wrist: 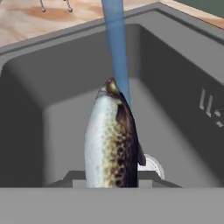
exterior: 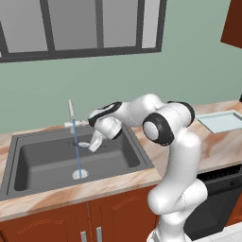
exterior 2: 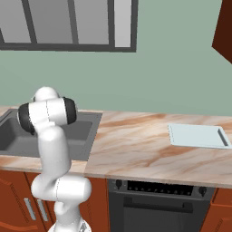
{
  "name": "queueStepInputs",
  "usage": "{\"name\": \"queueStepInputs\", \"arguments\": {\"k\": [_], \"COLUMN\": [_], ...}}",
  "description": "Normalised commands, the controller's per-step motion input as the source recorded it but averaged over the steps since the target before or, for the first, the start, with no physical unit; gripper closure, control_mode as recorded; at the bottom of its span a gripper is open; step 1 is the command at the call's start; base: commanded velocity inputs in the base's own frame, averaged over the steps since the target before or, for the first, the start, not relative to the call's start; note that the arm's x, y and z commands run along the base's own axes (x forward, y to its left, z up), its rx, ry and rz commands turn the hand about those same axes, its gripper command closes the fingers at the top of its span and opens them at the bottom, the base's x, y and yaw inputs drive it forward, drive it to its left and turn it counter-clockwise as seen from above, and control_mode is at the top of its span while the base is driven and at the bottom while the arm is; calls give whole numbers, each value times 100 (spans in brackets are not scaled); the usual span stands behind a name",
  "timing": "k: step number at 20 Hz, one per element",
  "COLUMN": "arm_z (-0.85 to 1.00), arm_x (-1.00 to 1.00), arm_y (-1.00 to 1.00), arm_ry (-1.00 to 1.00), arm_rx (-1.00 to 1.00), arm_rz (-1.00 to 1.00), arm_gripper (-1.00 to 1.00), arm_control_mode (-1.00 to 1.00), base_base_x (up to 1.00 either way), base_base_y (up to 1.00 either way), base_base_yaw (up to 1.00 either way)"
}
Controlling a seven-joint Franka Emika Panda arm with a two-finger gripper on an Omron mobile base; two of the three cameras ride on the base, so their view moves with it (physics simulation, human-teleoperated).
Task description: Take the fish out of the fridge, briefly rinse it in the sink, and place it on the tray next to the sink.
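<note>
My gripper (exterior: 96, 143) hangs over the middle of the dark grey sink (exterior: 28, 160) and is shut on the fish (wrist: 111, 140). The fish is silvery with a dark speckled side and points away from the hand into the basin. In the left base view the fish (exterior: 84, 145) pokes out of the fingers right at the blue stream of water (exterior: 77, 158) falling from the thin silver tap (exterior: 72, 113). In the hand view the stream (wrist: 117, 48) runs just behind the fish's far end. The pale blue-grey tray (exterior 2: 197, 136) lies on the counter to the right of the sink. The fridge is out of view.
The round drain (exterior: 79, 174) lies below the stream, in the hand view half hidden behind the fish. Marbled counter (exterior 2: 131, 149) stretches between sink and tray. A black oven (exterior 2: 158, 204) sits under the counter, with red-brown cupboard doors (exterior: 56, 227) under the sink.
</note>
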Motion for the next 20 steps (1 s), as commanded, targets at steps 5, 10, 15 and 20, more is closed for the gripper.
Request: {"name": "queueStepInputs", "arguments": {"k": [5,10,15,20], "arm_z": [-15,-3,0,0], "arm_x": [30,16,-32,-26], "arm_y": [12,11,11,0], "arm_ry": [-20,-13,-8,-2], "arm_rx": [-2,0,-1,0], "arm_rz": [-4,-2,0,0], "arm_gripper": [100,100,100,100], "arm_control_mode": [-100,-100,-100,-100], "base_base_x": [0,0,0,0], "base_base_y": [0,0,0,0], "base_base_yaw": [0,0,0,0]}}
